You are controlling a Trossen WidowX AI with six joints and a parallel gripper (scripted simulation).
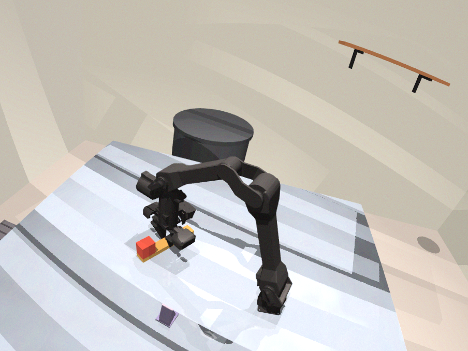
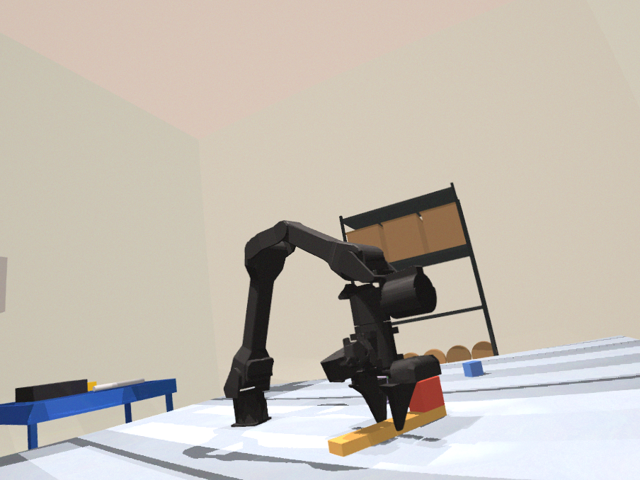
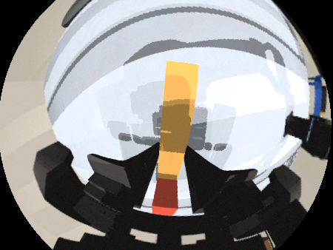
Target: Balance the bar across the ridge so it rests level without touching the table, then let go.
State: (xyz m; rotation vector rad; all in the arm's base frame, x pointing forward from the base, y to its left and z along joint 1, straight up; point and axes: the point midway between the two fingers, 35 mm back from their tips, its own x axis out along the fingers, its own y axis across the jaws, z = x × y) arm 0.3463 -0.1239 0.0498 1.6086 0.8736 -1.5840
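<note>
Top view: white/grey streaky tabletop (image 1: 313, 242) (image 2: 558, 413) (image 3: 111, 74) w/ dark lines & bright glare patches, pinkish floor around it. Round dark drum (image 1: 213, 124) behind far edge. Beige wall w/ orange-brown wall shelf (image 1: 393, 61) on 2 blk brackets. Purple ridge (image 1: 166, 314) stands on table, well apart from yellow bar (image 1: 162, 246) (image 2: 362, 435) (image 3: 181, 85); red block (image 1: 145, 247) (image 2: 427, 393) (image 3: 165, 196) sits on one end of bar.

Ext. view: bar lies on table, blk gripper (image 2: 390, 424) (image 3: 172, 146) pointing down, fingers pinching bar btwn its ends. Blue cube (image 2: 473, 368) on table behind. Blue bench (image 2: 103, 396) at L of pic, dk shelf rack (image 2: 476, 279) w/ brown boxes (image 2: 402, 236) by beige wall, pinkish ceiling.

Wrist view: bar runs btwn fingertips, red block nearer gripper body; arm shadow across table.
</note>
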